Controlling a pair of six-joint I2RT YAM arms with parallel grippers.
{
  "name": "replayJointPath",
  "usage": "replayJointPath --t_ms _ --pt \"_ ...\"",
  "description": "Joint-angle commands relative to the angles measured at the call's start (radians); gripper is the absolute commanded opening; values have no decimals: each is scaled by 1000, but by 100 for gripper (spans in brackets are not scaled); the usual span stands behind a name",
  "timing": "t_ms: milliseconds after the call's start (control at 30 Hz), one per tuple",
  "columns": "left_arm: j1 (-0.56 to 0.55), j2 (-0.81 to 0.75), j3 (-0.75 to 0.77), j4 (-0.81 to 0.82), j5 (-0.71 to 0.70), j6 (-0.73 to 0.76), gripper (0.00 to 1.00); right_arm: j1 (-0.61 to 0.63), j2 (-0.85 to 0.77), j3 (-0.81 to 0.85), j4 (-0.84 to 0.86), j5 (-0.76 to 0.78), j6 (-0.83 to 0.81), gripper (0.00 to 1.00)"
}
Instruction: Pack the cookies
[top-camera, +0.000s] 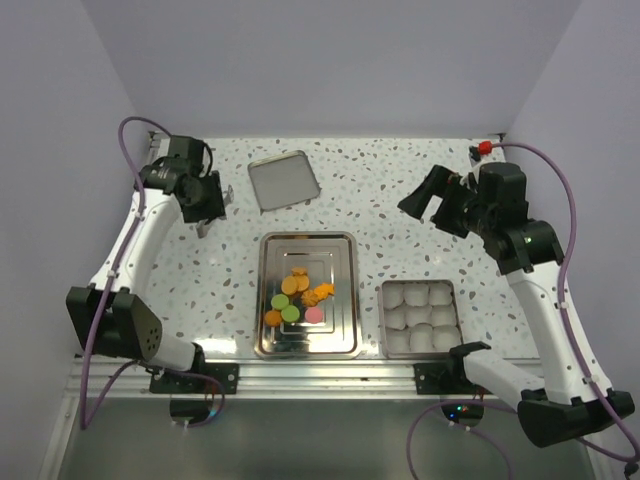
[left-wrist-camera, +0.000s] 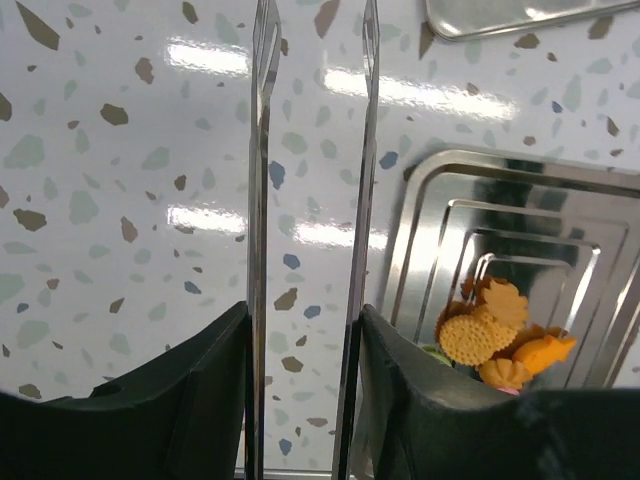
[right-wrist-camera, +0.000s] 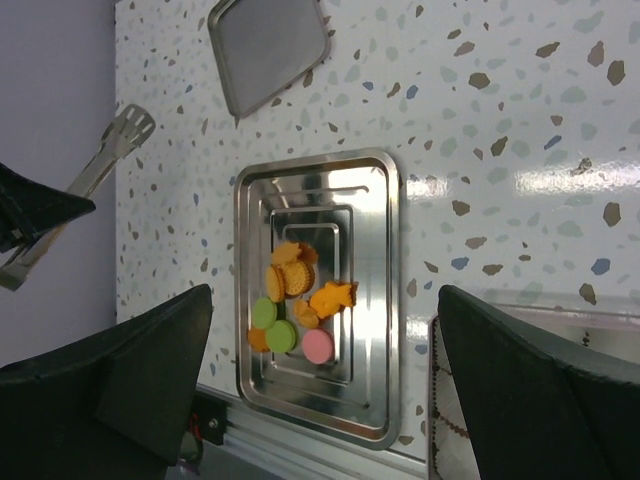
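Cookies heaped in steel tray, frame centre. Tin lower right: white liners. Left gripper clamps tongs; right gripper jaws wide.

Your left arm reaches far out on the left side and bends in at the wrist. Your left fingers point downward and squeeze a pair of tongs between them. Your right arm stands up high on the right side. Your right fingers are spread wide apart and point toward the middle.
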Motion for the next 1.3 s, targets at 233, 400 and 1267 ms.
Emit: replayJointPath --t_ms 233,400,1267 --pt "-170 -220 -43 -57 239 -70 47 4 14 62 -96 -69 1 99" --pt "-286 -320 -161 -43 262 -119 48 4 5 91 -183 87 -31 99" --pt "-532 -349 -357 0 181 -229 57 4 -81 193 -343 3 -74 99"
